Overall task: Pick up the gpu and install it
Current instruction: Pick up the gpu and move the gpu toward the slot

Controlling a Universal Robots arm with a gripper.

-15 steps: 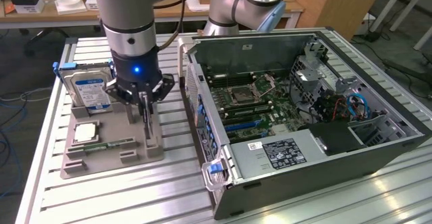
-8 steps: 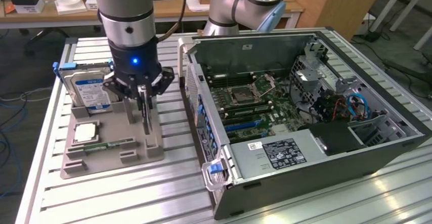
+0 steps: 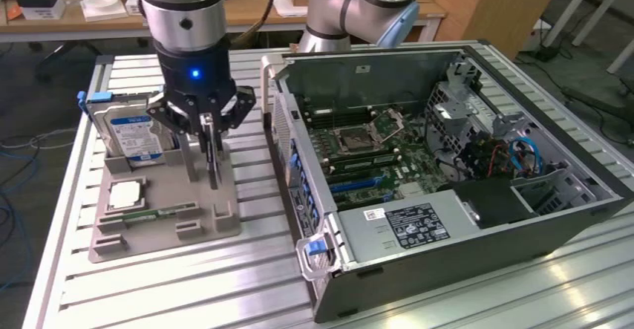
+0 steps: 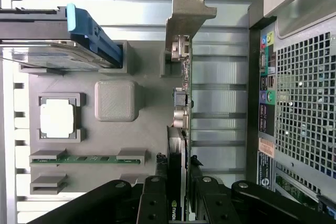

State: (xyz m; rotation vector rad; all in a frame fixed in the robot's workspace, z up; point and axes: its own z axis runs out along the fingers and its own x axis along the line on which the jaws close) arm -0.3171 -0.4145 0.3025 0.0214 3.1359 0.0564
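- Standing on a ribbed metal table (image 3: 148,284), seen from the exterior view, a grey holder tray (image 3: 198,232) lies to the exterior view's left of an open computer case (image 3: 554,217).
- The robot arm's claw (image 3: 206,137) hangs straight down over the tray, clenched on the top edge of the graphics card (image 3: 213,169).
- The graphics card is a thin dark board standing upright on its edge, with its lower end at a slot in the tray; whether it has left the slot cannot be told.
- Just beside it, toward the exterior view's left, a hard drive (image 3: 134,132) with a blue and white label stands upright in the tray.
- A square processor chip (image 3: 124,194) lies flat and a narrow green memory stick (image 3: 151,214) stands on its long edge in nearer pockets of the tray.
- The case lies on its side with its green main board (image 3: 367,143) exposed.
- A second robot arm (image 3: 347,10) stands behind the case.
- From the wrist view, the graphics card (image 4: 182,114) appears edge-on, running away from the camera and ending in a silvery metal bracket (image 4: 186,14).
- Two black fingers (image 4: 155,187) of the claw (image 4: 177,160) press against the card, one on each face.
- The tray (image 4: 142,66) lies beneath, holding the hard drive (image 4: 47,59), the processor chip (image 4: 56,119) and the memory stick (image 4: 86,158).
- The perforated rear panel of the case (image 4: 304,103) sits near the card, on the side away from the hard drive.
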